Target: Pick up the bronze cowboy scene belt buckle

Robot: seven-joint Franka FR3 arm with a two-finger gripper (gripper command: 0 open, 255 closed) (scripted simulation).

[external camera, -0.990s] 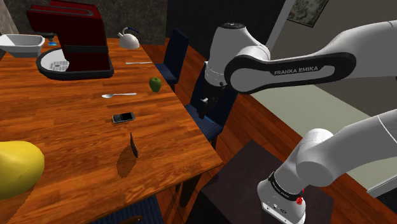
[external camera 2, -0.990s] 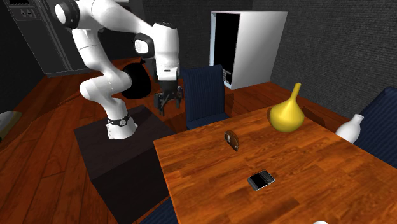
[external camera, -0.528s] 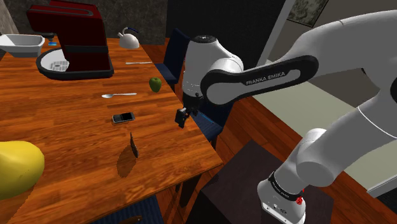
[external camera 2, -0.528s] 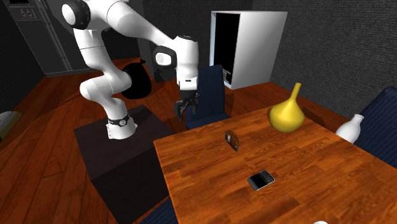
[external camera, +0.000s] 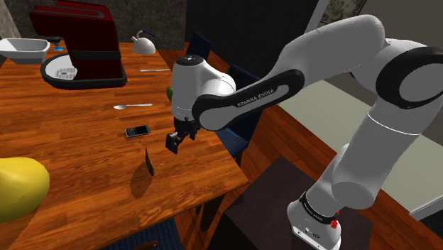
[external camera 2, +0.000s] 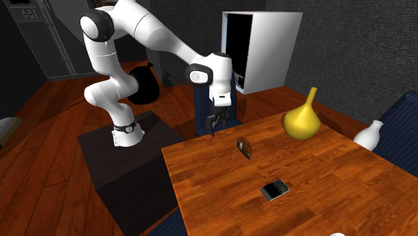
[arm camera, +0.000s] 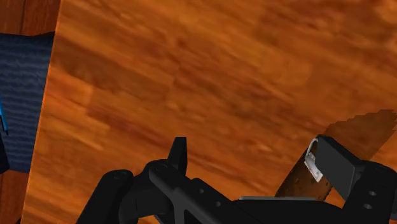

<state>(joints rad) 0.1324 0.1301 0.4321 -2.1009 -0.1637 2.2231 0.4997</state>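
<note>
I am on the approach over the wooden table (external camera: 71, 145): my gripper (external camera: 174, 142) hangs above it, fingers (arm camera: 340, 170) spread, holding nothing. The buckle (external camera: 149, 162), a small dark brown plate, stands on edge close by. Next, I judge, I must shift across, drop and straddle it.

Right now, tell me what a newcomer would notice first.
The white arm arches over the wooden table, its open black hand near the dark belt buckle standing on edge. A yellow vase glows at the shoulder view's lower left, a red coffee machine top left.
</note>
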